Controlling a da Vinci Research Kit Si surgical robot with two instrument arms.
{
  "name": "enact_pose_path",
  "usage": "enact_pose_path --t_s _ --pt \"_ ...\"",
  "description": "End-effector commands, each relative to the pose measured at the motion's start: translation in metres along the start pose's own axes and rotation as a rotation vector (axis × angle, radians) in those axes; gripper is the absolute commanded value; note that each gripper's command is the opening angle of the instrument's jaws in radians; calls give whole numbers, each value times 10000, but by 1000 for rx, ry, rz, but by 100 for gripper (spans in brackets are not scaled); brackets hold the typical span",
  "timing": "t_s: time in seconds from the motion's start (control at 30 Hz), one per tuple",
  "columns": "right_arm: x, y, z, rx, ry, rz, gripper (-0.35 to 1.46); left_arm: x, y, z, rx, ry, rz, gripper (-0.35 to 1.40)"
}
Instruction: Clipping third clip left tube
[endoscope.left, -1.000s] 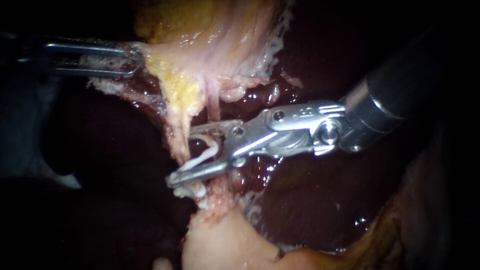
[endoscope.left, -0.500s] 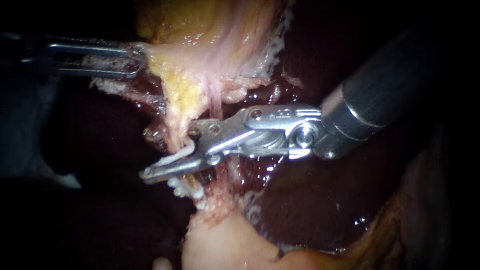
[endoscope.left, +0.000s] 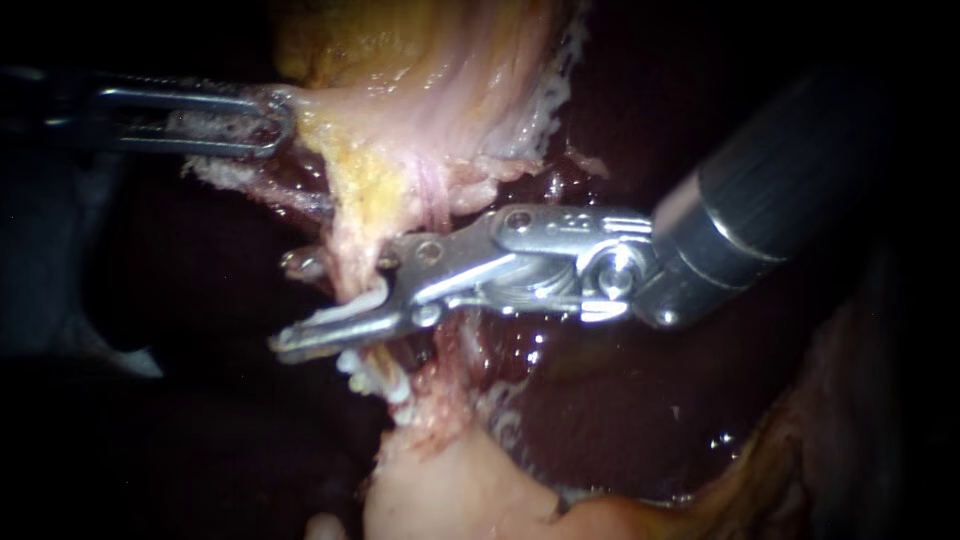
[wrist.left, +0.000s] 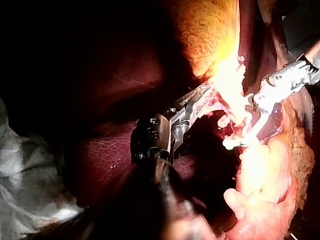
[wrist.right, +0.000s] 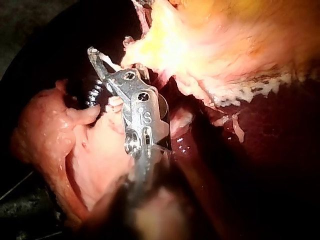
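- Placement is the whole of this step. The right instrument (endoscope.left: 290, 305) enters from 3 o'clock with its tool apart. The left tube (endoscope.left: 350, 262) lies between the jaws, and a white clip (endoscope.left: 345, 308) is loaded along the lower one.
- Both jaw tips show past the tube on its 9 o'clock side, so the clip looks able to span the full width. I would confirm that before closing, since a half-caught tube would probably shed the clip.
- The seated clips (endoscope.left: 378, 380) sit on the tube just toward 6 o'clock of the tool. The new clip should land near them on their 12 o'clock side without overlapping them.
- The jaws should be square to the tube and close slowly, with no drag toward 3 o'clock.
- The left instrument (endoscope.left: 268, 122), at 10 o'clock, has its tool clamped on the pale tissue (endoscope.left: 420, 120), which appears to hold the tube stretched. That tension should be even while the clip closes.
- Compared with a second ago, the right tool has travelled toward 9 o'clock. Its upper jaw tip was then on the tube's 3 o'clock side and now lies beyond the tube. The shift over the last half second is slight, and the left instrument and the tissue lie as they did.
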Motion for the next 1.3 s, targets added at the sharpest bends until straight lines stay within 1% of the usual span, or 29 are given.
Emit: enact_pose_path --t_s 0.03,0.13,0.2,0.33,0.53,0.57,0.63,0.67,0.77,0.8,0.97,1.3 --pt "5 -1 -2 1 5 2 45 0 0 0 -1 0 1 -35" --pt "12 -3 -3 2 10 5 43 0 0 1 -1 0 1 -35" --pt "14 -4 -2 2 13 6 43 0 0 1 -1 0 1 -35" --pt "14 -3 -2 -1 14 6 40 0 0 1 -1 0 1 -35" --pt "14 -2 -3 -2 14 42 28 0 0 1 -1 0 1 -35" --pt "14 -2 -3 -2 15 48 24 0 -1 1 -1 0 1 -35" --pt "14 -2 -4 -1 15 48 7 0 -1 1 -1 0 1 -35" --pt "14 -2 -5 -1 15 66 -5 0 -1 1 -1 0 1 -35" --pt "14 -3 -8 1 15 131 -33 0 -1 1 -1 0 1 -35" --pt "14 -4 -9 1 15 131 -35 0 -1 1 -1 0 1 -35" --pt "12 -3 -12 -8 16 154 -35 0 -1 1 -1 0 1 -35" --pt "11 -2 -13 -7 16 154 -35 0 0 2 0 0 1 -35"
